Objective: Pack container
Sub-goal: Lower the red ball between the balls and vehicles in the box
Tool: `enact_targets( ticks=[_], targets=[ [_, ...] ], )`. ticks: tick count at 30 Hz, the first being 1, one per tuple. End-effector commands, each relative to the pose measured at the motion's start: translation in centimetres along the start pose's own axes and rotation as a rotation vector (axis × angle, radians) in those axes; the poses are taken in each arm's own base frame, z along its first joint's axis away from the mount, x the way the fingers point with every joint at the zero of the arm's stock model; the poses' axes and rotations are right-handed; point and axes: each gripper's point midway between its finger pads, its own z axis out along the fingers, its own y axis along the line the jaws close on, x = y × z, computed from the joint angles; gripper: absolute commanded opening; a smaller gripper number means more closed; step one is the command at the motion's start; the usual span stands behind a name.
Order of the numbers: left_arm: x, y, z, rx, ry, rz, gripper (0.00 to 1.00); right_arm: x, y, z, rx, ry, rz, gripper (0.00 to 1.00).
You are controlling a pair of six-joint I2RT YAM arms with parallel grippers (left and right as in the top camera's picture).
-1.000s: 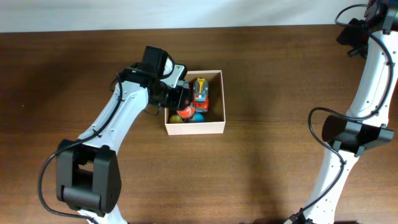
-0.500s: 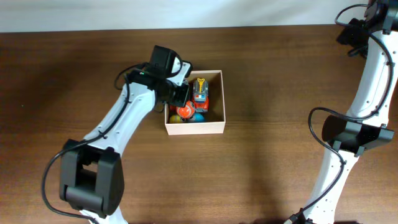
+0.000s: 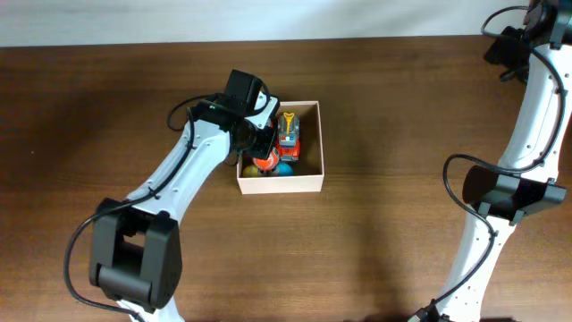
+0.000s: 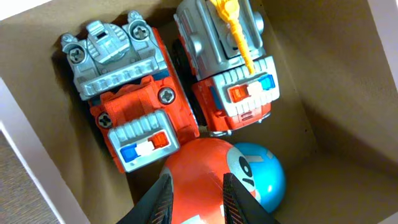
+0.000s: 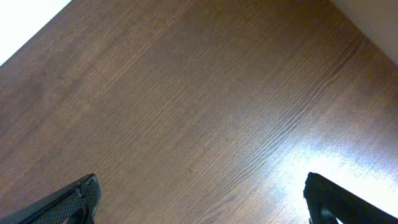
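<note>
The container [image 3: 279,184], a small cream box, stands mid-table with several toys inside. In the left wrist view two orange-and-grey toy trucks [image 4: 134,106] [image 4: 233,74] lie side by side, with an orange ball [image 4: 199,158] and a blue ball [image 4: 264,171] below them. My left gripper [image 4: 196,186] hangs inside the box just over the orange ball. Its fingers stand close together with only a narrow gap, and the ball is wider than that gap. My right gripper [image 5: 202,196] is wide open over bare wood, far from the box.
The container's brown inner walls [image 4: 336,93] close in around the left gripper. The right arm [image 3: 536,107] stands tall at the table's right edge. A white wall runs along the table's far edge.
My left gripper has moved right, further over the container, and its fingers have drawn together. The right arm has not moved.
</note>
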Motion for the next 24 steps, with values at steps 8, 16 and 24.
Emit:
enact_targets(
  ticks=[8,16,24],
  targets=[
    [1.2,-1.3,0.2,0.005,0.062,0.026,0.28,-0.7,-0.8,-1.7,0.001,-0.04,0.024,0.99],
    [1.4,-3.5,0.5,0.023,0.068,0.075,0.28,-0.7,-0.8,-1.7,0.001,-0.04,0.023,0.99],
    [1.6,-5.0,0.7,0.035,0.073,0.106,0.28,-0.7,-0.8,-1.7,0.001,-0.04,0.024,0.99]
  ],
)
